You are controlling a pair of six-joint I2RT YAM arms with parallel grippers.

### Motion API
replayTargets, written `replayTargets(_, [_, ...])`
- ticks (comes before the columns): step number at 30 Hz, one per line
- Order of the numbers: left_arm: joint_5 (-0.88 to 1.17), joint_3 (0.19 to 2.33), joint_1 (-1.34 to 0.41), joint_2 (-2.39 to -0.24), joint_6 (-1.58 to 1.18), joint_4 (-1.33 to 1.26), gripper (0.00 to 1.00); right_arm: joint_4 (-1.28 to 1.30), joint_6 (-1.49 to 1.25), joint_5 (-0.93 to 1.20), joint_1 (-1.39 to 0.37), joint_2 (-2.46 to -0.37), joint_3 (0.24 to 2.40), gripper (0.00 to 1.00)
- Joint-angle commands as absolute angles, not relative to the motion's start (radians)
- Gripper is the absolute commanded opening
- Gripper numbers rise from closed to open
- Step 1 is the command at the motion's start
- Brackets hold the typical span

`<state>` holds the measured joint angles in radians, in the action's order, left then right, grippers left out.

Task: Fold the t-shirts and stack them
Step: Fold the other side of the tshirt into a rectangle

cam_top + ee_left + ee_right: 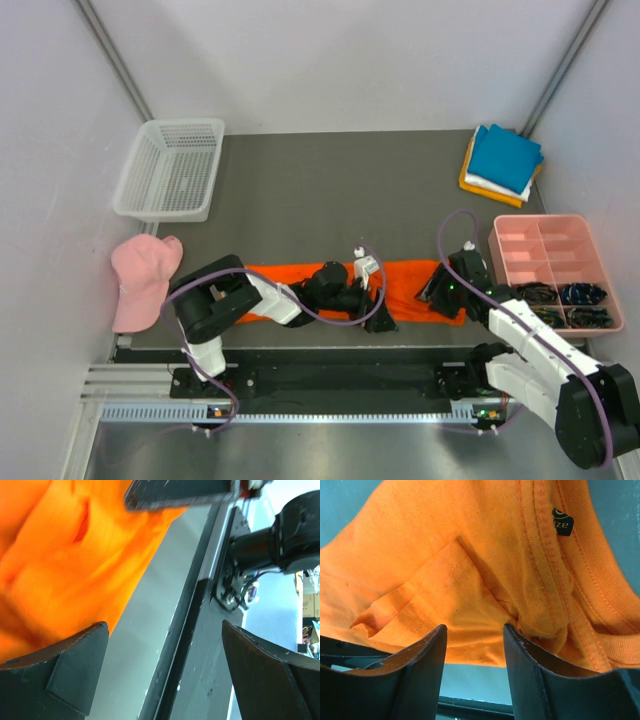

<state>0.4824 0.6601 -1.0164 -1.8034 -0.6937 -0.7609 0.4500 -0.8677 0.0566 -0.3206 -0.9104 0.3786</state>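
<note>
A bright orange t-shirt lies folded into a long strip along the table's near edge. My left gripper stands wide open at the strip's near edge, around its middle. In the left wrist view the orange t-shirt lies left of the left gripper, with only bare table between the jaws. My right gripper is at the strip's right end. Its jaws are partly apart in the right wrist view, the right gripper at the orange t-shirt near the collar label. Folded t-shirts, teal blue over white and amber, are stacked at the back right.
A white mesh basket stands at the back left. A pale pink cap lies at the left edge. A pink compartment tray with dark small items sits at the right. The metal rail runs along the front.
</note>
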Motion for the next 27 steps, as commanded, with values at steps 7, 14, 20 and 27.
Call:
replayTargets(7, [0.528, 0.658, -1.006, -1.612, -0.666, -0.662, 0.99, 0.517, -0.858, 0.012, -0.333, -0.911, 0.376, 0.50])
replayTargets(14, [0.520, 0.753, -1.003, -1.587, -0.600, -0.591, 0.99, 0.514, -0.858, 0.015, -0.334, -0.910, 0.379, 0.50])
replayTargets(20, [0.606, 0.830, -0.986, -1.724, -0.629, -0.693, 0.99, 0.525, -0.859, 0.014, -0.333, -0.910, 0.382, 0.50])
replayTargets(27, [0.667, 0.835, -0.933, -1.851, -0.689, -0.831, 0.99, 0.525, -0.854, 0.012, -0.333, -0.913, 0.390, 0.50])
